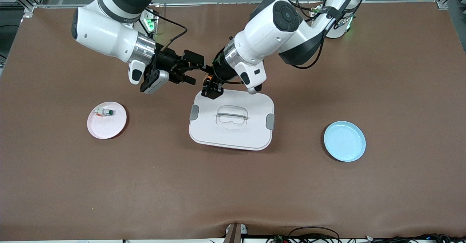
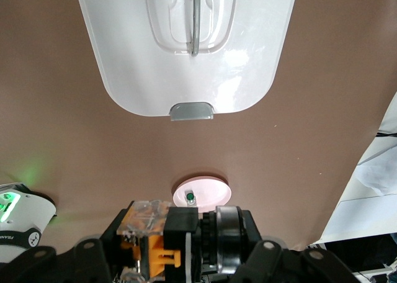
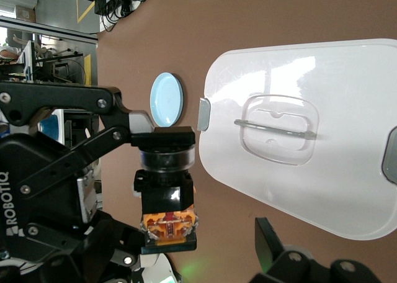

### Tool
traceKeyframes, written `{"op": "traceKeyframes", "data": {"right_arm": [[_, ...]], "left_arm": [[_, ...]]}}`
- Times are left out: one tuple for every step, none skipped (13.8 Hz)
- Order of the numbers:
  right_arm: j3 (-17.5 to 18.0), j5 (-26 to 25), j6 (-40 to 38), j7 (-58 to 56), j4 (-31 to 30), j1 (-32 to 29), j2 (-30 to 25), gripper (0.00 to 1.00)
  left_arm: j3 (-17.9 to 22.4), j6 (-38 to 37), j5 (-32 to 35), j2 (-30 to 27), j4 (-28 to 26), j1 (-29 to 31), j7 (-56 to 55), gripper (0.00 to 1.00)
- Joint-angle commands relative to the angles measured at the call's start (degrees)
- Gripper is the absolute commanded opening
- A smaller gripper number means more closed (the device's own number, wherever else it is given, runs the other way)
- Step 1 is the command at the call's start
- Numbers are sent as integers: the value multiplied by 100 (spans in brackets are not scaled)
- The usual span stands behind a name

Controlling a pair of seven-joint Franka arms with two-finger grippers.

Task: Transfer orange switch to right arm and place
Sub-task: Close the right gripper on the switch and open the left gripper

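Observation:
The orange switch [image 1: 208,77] has a black body and orange end. My left gripper [image 1: 212,86] is shut on it in the air, over the edge of the white lidded box [image 1: 232,133] that lies farthest from the front camera. In the left wrist view the switch [image 2: 155,242] lies across my left gripper [image 2: 180,246]. My right gripper [image 1: 194,70] is open beside the switch, pointing at it. In the right wrist view the switch [image 3: 166,202] hangs close in front of my right gripper [image 3: 186,255], and one of that gripper's fingers [image 3: 272,242] stands apart from the switch.
A pink plate [image 1: 109,128] toward the right arm's end holds a white switch with a green cap [image 1: 104,112]. A blue plate [image 1: 344,141] lies toward the left arm's end. The box lid [image 3: 310,146] has grey clips.

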Motion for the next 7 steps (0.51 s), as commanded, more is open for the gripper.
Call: {"op": "traceKeyframes", "data": {"right_arm": [[-64, 55, 18, 102, 350, 125, 268, 100], [-64, 63, 9, 111, 368, 116, 277, 100], [-64, 63, 0, 111, 403, 116, 295, 100], [-64, 63, -17, 111, 430, 98, 312, 100], [-64, 63, -26, 102, 438, 81, 330, 100], [-64, 63, -35, 102, 447, 81, 339, 100], [-64, 63, -35, 102, 465, 81, 365, 100]], "left_arm": [[-16, 27, 92, -33, 48, -76, -152, 28], [-16, 27, 92, -33, 48, -76, -152, 28], [-16, 27, 92, -41, 48, -76, -152, 28], [-16, 27, 84, -41, 48, -85, -152, 28], [-16, 27, 92, -41, 48, -85, -152, 28], [-25, 27, 92, -41, 48, -85, -152, 28], [-25, 27, 92, -41, 48, -85, -152, 28]]}}
